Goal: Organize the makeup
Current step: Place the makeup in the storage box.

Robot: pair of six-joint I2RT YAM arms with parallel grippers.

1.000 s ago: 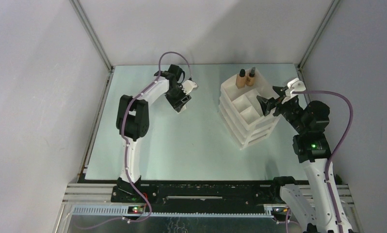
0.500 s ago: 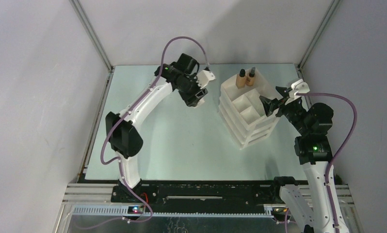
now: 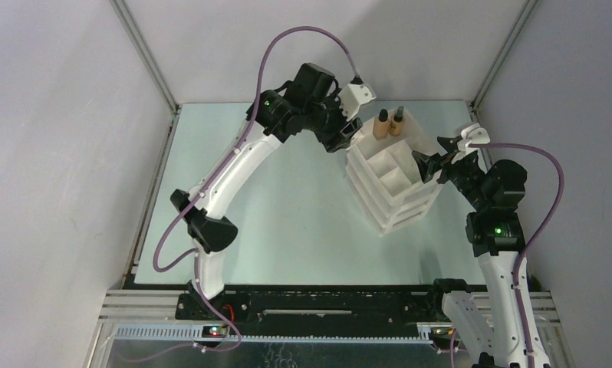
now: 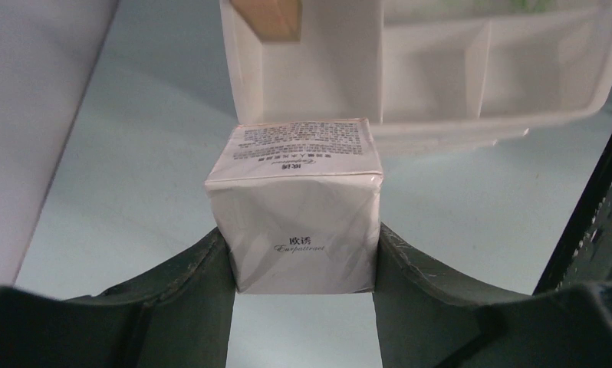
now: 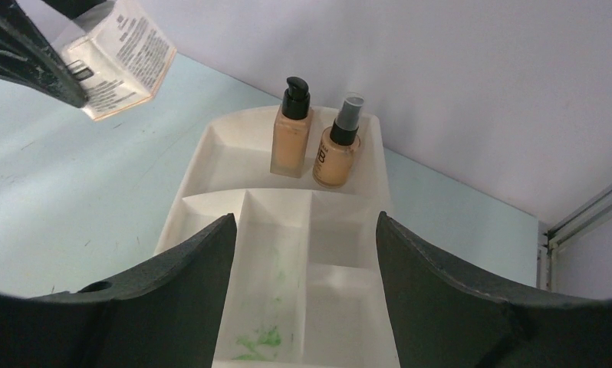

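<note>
The small white cardboard box (image 4: 299,192) with black print sits clamped between the jaws of the left gripper (image 4: 301,245), by the left back edge of the white plastic organizer tray (image 4: 433,77). The right gripper (image 5: 307,230) holds its jaws apart and empty; beyond them stand two beige bottles with dark tops (image 5: 291,138).

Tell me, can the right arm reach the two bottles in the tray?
Probably yes. The right pincer is open, empty, aimed across the tray at the two bottles, nothing between. The left pincer's white box hangs off to one side.

small white box (image 4: 295,207) held, beige bottles (image 5: 291,138) upright
</note>
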